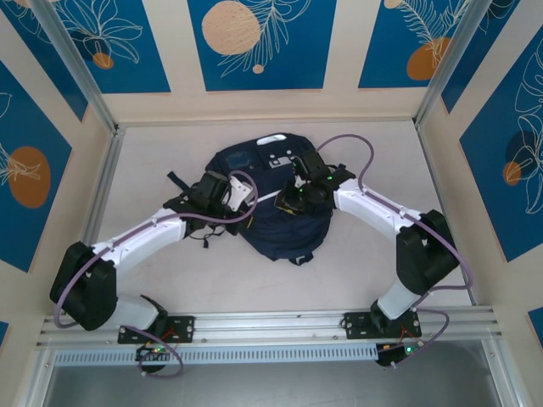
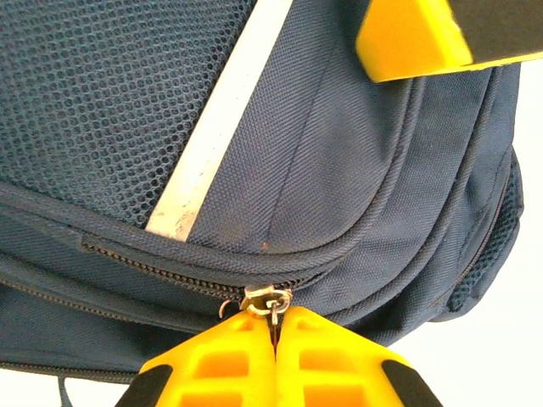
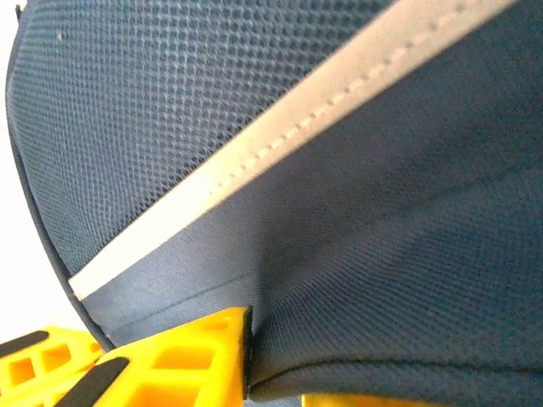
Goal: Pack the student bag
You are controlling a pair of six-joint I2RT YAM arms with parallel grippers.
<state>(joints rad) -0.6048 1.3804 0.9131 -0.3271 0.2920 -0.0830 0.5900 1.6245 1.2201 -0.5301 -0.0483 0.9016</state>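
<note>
Student bag (image 1: 280,233) lies flat mid-surface, nearer far edge. Left pincer (image 2: 274,326) closed, clamping zipper pull (image 2: 267,301) on bag's front pocket zip. Right pincer (image 3: 288,365) pinching fold of navy fabric below white stripe (image 3: 280,140).

Right gripper (image 3: 276,381) pinching student bag (image 3: 382,220) below white stripe (image 3: 280,136)

The student bag (image 1: 276,229) fills the middle of the table (image 1: 365,271). Both arms slant in over it, the left gripper (image 2: 274,326) pinched on the zip pull (image 2: 270,298) at its left side and the right gripper (image 1: 287,202) clamped into fabric on top, barring the way across. Bare table lies open far left, far right and along the near rail (image 1: 271,326), while the gap to the far wall (image 1: 263,106) is narrow.
</note>
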